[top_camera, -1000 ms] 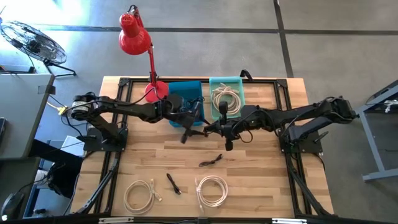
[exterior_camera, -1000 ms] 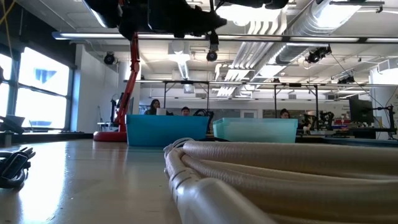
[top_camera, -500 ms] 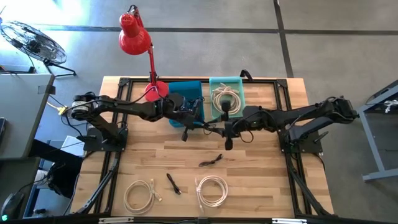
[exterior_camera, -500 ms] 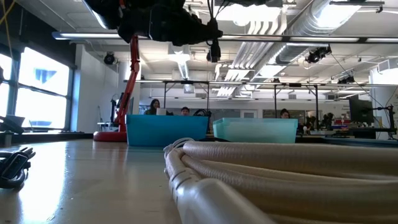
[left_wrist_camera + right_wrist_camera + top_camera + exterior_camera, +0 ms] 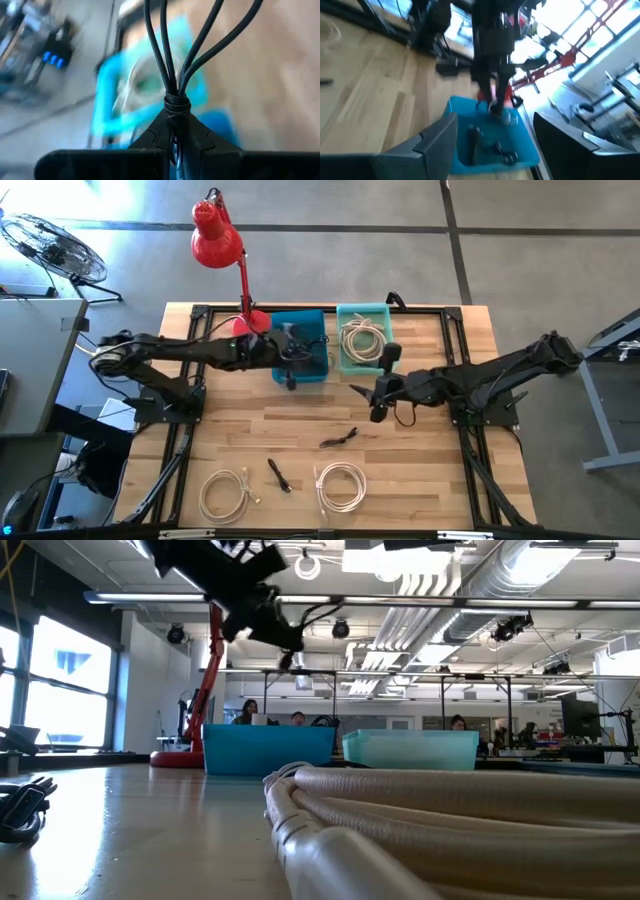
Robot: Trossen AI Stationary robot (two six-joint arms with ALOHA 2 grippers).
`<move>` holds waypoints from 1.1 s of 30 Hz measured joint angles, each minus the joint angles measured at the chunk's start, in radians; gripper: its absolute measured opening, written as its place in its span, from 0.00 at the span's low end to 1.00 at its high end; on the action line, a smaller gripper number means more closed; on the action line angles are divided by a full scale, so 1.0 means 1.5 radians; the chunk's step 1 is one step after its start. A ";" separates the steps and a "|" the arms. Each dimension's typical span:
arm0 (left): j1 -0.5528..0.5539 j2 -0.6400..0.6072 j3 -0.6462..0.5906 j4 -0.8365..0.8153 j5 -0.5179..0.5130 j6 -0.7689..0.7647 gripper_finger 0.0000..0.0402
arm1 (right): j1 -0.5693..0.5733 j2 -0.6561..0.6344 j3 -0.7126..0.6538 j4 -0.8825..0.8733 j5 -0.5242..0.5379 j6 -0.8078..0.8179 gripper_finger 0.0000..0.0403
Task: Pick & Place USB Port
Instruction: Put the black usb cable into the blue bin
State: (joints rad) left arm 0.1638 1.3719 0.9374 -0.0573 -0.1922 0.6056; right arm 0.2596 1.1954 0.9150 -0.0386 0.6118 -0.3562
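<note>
High view: grey concrete floor around a wooden table (image 5: 250, 450) in a black frame. A red lamp (image 5: 218, 240) stands at the far edge. Two bins side by side at the far middle: one blue bin (image 5: 305, 343), one teal bin (image 5: 365, 335) holding a coil of pale cable. On the near half lie two pale cable coils (image 5: 340, 483), one short black cable (image 5: 279, 476) and one tangled black cable (image 5: 339, 438). The left gripper (image 5: 291, 372) sits over the blue bin. The right gripper (image 5: 372, 392) hangs over bare wood just in front of the teal bin, clear of both bins.

Low view: open workshop behind, people seated far off. The left arm comes down from the top, dark cable (image 5: 300, 625) trailing off its tip above the blue bin. A pale coil fills the foreground.

Left wrist view: left fingers are pressed together on the black USB cable (image 5: 176, 107), pinched at its bound neck. Four strands fan straight out from the fingertips, long axis in line with the gripper. Bins below, blurred.

Right wrist view: right fingers (image 5: 437, 137) stand wide apart, nothing between them. Beyond, the left gripper hangs above the blue bin, where several small dark items lie.
</note>
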 joint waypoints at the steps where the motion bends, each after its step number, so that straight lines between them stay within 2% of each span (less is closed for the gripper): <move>1: 0.000 -0.011 0.000 -0.022 -0.036 0.008 0.03 | 0.002 0.000 0.000 -0.008 0.008 0.010 0.63; 4: 0.007 -0.033 0.000 -0.098 -0.113 0.031 0.03 | 0.004 0.000 0.000 -0.031 0.022 0.034 0.63; 6: 0.021 -0.035 0.000 -0.128 -0.125 0.048 0.03 | 0.003 0.000 0.000 -0.057 0.016 0.054 0.63; 9: 0.060 -0.028 0.000 -0.168 -0.085 0.065 0.03 | 0.004 0.000 0.000 -0.096 0.010 0.073 0.62; 12: 0.103 -0.004 -0.001 -0.169 0.002 0.066 0.03 | 0.004 0.000 0.000 -0.114 0.015 0.093 0.62; 16: 0.146 0.025 0.000 -0.151 0.070 0.065 0.03 | 0.003 0.000 0.000 -0.128 0.010 0.117 0.62; 26: 0.161 0.071 0.000 -0.119 0.121 0.080 0.05 | 0.003 0.000 -0.001 -0.151 -0.021 0.153 0.62; 33: 0.161 0.088 0.000 -0.066 0.119 0.091 0.09 | 0.003 0.000 -0.001 -0.162 -0.037 0.173 0.62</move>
State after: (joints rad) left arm 0.4057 1.5036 0.9375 -0.1570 -0.0143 0.7423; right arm 0.2646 1.1950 0.9134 -0.2813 0.5559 -0.0962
